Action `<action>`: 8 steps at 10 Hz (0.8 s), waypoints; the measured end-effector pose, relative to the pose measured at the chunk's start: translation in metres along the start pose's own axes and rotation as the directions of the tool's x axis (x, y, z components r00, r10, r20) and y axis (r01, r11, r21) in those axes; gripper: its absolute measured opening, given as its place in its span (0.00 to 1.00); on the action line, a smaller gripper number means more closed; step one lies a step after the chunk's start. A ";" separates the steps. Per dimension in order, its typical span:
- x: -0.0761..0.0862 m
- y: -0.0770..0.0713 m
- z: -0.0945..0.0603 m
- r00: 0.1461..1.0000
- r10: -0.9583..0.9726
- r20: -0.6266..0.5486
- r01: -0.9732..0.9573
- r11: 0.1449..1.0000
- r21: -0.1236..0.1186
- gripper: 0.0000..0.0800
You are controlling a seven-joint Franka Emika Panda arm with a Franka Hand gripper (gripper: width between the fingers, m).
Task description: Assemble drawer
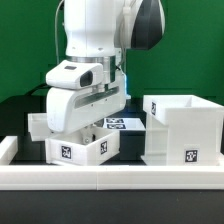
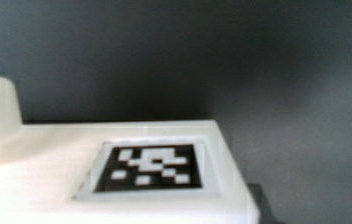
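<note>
Your pincer (image 1: pixel 86 130) hangs low over the small tray (image 1: pixel 82 149), on the exterior view's left. Its fingertips are hidden behind the white hand and the tray's wall, so you cannot tell if it is holding something, but it is nearly shut. Nearest to the camera you see the low border rail (image 1: pixel 110 179) running across the front. Just behind it stands the small tray, with two square tags on its front faces. On the exterior view's right, apart from this tray, the tall shell (image 1: pixel 182 128) stands upright with its open side up and one tag low on its front. Behind the arm on the left, a second white piece (image 1: pixel 37 124) looks out, mostly covered. Farther back, the marker board (image 1: pixel 124 123) lies flat on the table. In the wrist view, a white face with one tag (image 2: pixel 155 168) is very close, but which part it belongs to is not clear.
</note>
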State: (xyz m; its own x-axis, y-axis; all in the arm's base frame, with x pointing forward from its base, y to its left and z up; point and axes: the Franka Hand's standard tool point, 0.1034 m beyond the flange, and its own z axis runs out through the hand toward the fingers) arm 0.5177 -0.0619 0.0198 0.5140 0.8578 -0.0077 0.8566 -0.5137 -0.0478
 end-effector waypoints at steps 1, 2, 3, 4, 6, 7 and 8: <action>-0.001 0.000 0.000 0.998 -0.063 0.005 0.063 0.998 -0.001 0.05; -0.003 0.001 0.001 0.988 -0.154 0.012 0.154 0.988 -0.005 0.05; -0.002 0.004 0.001 0.961 -0.274 0.022 0.275 0.961 -0.024 0.05; 0.001 0.005 0.000 0.928 -0.371 0.038 0.372 0.928 -0.028 0.05; 0.006 0.008 -0.002 0.857 -0.510 0.068 0.513 0.858 -0.026 0.05; 0.006 0.010 -0.002 0.796 -0.600 0.080 0.603 0.797 -0.020 0.05; 0.005 0.010 -0.002 0.798 -0.597 0.080 0.600 0.800 -0.018 0.05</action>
State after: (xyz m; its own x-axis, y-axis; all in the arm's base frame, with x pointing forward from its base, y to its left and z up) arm 0.5284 -0.0627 0.0209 -0.1043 0.9929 -0.0575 0.9944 0.1031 -0.0248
